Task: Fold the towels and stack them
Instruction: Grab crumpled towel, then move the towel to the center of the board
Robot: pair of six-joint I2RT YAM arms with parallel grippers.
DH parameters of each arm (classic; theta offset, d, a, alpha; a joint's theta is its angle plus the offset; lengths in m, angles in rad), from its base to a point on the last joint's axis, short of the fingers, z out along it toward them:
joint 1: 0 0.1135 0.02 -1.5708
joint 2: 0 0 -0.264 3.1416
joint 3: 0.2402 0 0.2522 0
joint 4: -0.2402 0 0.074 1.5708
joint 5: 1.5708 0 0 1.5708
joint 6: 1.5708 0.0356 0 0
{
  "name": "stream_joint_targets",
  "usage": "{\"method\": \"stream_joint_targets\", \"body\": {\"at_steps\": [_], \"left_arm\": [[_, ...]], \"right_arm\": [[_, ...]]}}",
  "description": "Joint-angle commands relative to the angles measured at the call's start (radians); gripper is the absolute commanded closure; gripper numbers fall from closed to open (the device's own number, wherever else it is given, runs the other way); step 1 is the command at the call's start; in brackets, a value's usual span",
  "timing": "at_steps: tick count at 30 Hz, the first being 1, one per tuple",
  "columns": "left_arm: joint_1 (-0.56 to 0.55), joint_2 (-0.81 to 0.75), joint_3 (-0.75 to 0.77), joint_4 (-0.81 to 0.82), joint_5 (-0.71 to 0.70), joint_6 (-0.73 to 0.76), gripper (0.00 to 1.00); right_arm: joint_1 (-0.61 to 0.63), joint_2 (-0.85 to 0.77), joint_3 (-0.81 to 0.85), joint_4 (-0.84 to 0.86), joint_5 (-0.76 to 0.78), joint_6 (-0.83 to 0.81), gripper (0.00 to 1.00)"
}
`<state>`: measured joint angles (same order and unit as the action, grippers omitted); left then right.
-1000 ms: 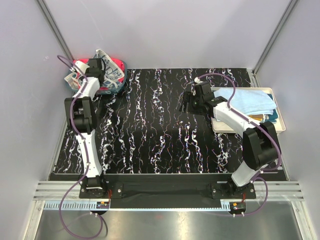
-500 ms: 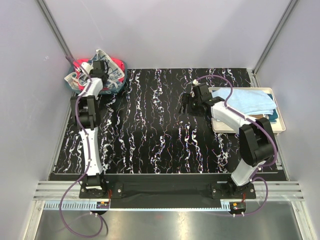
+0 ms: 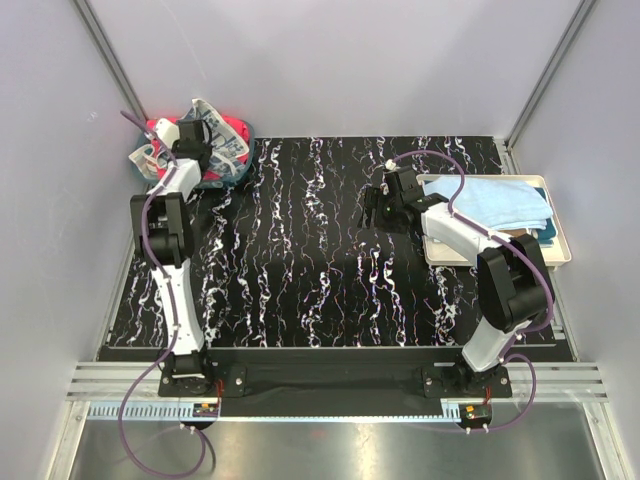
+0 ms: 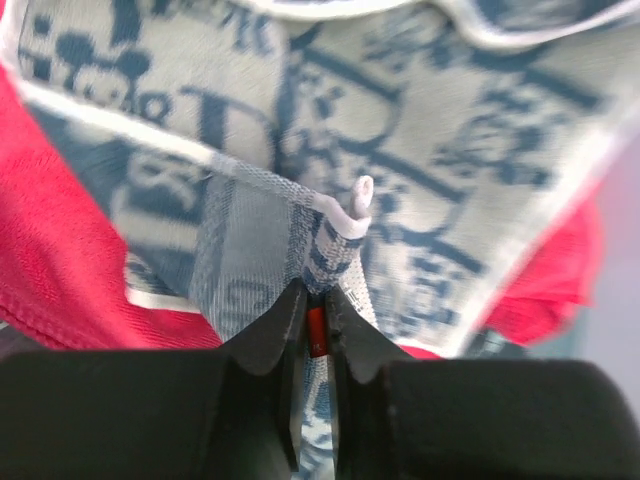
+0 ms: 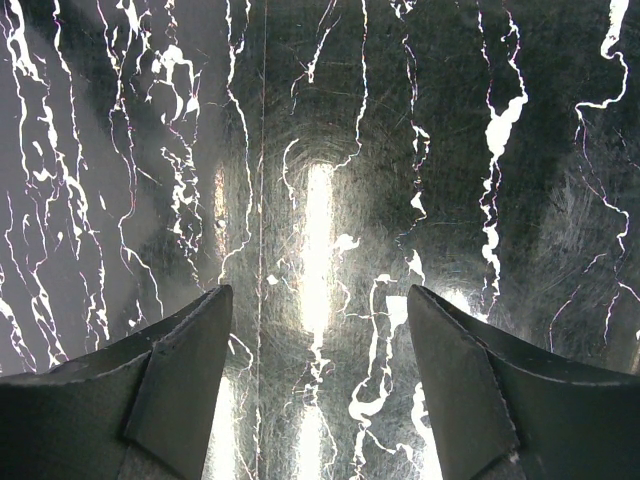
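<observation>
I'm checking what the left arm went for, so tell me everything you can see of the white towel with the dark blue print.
The white towel with dark blue print is soft woven cloth with cartoon figures, lettering and a pale hemmed edge. It lies crumpled and unfolded on top of the heap at the far left of the workspace, draped over a red-pink towel. The left hand has its fingers closed on a raised fold of it.

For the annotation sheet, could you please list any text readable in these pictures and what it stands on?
On the printed towel: dark blue lettering among cartoon figures, too blurred to read in the left wrist view and too small in the top view.
No other text is visible anywhere.
</observation>
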<state>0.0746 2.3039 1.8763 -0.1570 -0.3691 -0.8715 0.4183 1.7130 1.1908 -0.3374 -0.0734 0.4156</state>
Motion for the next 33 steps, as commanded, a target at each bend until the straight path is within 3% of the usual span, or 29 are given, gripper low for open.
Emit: {"method": "stream_joint_targets", "body": {"at_steps": [1, 4, 12, 18, 23, 26, 33], "left_arm": [[-0.015, -0.167, -0.054, 0.154, 0.019, 0.040, 0.90], [-0.025, -0.230, -0.106, 0.223, 0.044, 0.049, 1.00], [-0.093, -0.380, -0.210, 0.411, 0.084, 0.132, 1.00], [-0.105, -0.417, -0.252, 0.471, 0.196, -0.006, 1.00], [-0.189, -0.446, -0.252, 0.510, 0.207, 0.017, 1.00], [-0.234, -0.480, -0.200, 0.496, 0.196, 0.049, 1.00], [-0.343, -0.498, 0.075, 0.353, 0.171, 0.196, 1.00]], "right_arm": [[0.002, -0.001, 0.039, 0.028, -0.020, 0.005, 0.23], [0.004, 0.002, 0.039, 0.029, -0.019, 0.005, 0.23], [0.004, 0.008, 0.047, 0.029, -0.009, -0.003, 0.23], [0.004, 0.004, 0.052, 0.026, 0.001, -0.009, 0.23], [0.004, 0.007, 0.049, 0.023, 0.015, -0.014, 0.23], [0.004, 0.004, 0.049, 0.017, 0.024, -0.015, 0.23], [0.004, -0.026, 0.061, 0.011, 0.043, -0.015, 0.23]]}}
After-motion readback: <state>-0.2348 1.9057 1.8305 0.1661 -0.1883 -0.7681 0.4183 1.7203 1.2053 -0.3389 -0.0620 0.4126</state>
